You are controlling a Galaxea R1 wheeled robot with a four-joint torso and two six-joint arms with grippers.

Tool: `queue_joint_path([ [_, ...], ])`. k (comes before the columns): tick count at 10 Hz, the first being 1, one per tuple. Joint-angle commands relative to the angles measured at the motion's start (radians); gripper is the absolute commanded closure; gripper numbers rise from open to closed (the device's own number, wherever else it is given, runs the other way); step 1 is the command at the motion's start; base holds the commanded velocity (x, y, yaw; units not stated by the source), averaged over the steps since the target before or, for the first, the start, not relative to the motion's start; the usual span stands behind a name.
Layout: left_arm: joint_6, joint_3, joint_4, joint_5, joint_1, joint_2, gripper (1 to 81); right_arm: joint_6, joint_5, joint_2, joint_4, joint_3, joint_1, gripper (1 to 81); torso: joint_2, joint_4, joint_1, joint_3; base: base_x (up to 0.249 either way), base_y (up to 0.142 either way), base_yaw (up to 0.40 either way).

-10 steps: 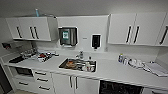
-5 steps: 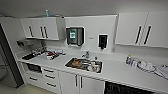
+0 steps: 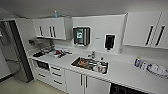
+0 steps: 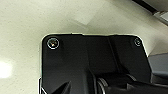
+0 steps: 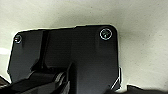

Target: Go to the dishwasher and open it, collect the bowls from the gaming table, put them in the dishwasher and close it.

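Floor, pale and smooth (image 4: 22, 30), lies under both wrist cameras; I cannot tell if either claw is spread or pressed together. Nearest in the head view, the dark dishwasher opening (image 3: 127, 89) sits under the long white counter (image 3: 125, 72), right of the white handled doors (image 3: 82, 81). A shiny steel sink (image 3: 90, 64) holds dishes. Stacked plates (image 3: 157, 70) rest further right. White wall cupboards (image 3: 52, 28) hang behind.

White worktop (image 3: 125, 72) and white cabinet doors (image 3: 52, 28) with black bar handles, steel-grey sink (image 3: 90, 65), black wall dispenser (image 3: 109, 41), dark dishwasher (image 3: 125, 90) opening under the counter, small black oven (image 3: 42, 65), pale beige floor (image 3: 32, 87).
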Motion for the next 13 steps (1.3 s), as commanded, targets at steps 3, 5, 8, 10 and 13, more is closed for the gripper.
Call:
queue_joint_path([
  [3, 0.000, 0.003, 0.006, 0.045, -0.056, -0.010, 1.0, -0.003, -0.059, -0.007, 0.005, -0.002, 0.062, 1.0, 0.000, 0.000, 0.000, 0.000, 0.000, 0.000, 0.194],
  [5, 0.002, 0.003, 0.007, 0.045, -0.056, -0.010, 1.0, -0.001, -0.059, -0.007, 0.005, -0.002, 0.062, 1.0, 0.000, 0.000, 0.000, 0.000, 0.000, 0.000, 0.194],
  [8, 0.002, 0.003, 0.009, 0.045, -0.056, -0.010, 1.0, -0.001, -0.058, -0.007, 0.005, -0.008, 0.059, 1.0, 0.000, 0.000, 0.000, 0.000, 0.000, 0.000, 0.194],
  [10, 0.002, 0.003, 0.009, 0.045, -0.056, -0.010, 1.0, -0.001, -0.058, -0.007, 0.005, -0.008, 0.059, 1.0, 0.000, 0.000, 0.000, 0.000, 0.000, 0.000, 0.194],
  [13, 0.002, 0.003, 0.009, 0.045, -0.056, -0.010, 1.0, -0.001, -0.058, -0.008, 0.005, -0.010, 0.059, 1.0, 0.000, 0.000, 0.000, 0.000, 0.000, 0.000, 0.194],
])
